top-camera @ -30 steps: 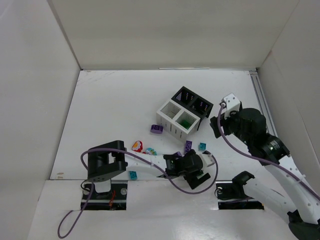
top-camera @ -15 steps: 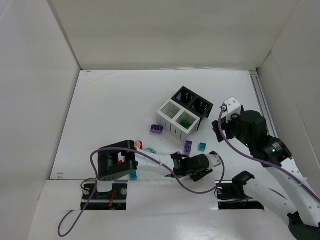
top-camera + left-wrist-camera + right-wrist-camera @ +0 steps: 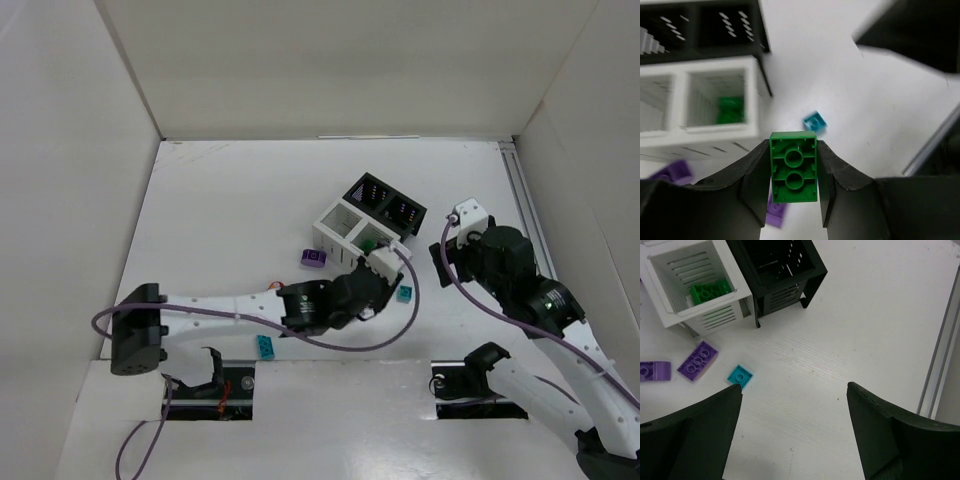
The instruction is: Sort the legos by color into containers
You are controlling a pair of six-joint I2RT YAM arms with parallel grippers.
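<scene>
Left arm (image 3: 230, 305) swung from table (image 3: 220, 200) edge to containers (image 3: 715, 134); left tool (image 3: 793, 154) pinches green lego (image 3: 793, 175), hidden under arm from above; right tool (image 3: 795, 390) spread.

One view high overhead, looking straight down; both wrist views low, close, sharing the white bin (image 3: 715, 317)

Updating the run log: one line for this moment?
left end effector: shut on green studded plastic brick | right end effector: open, empty
</scene>
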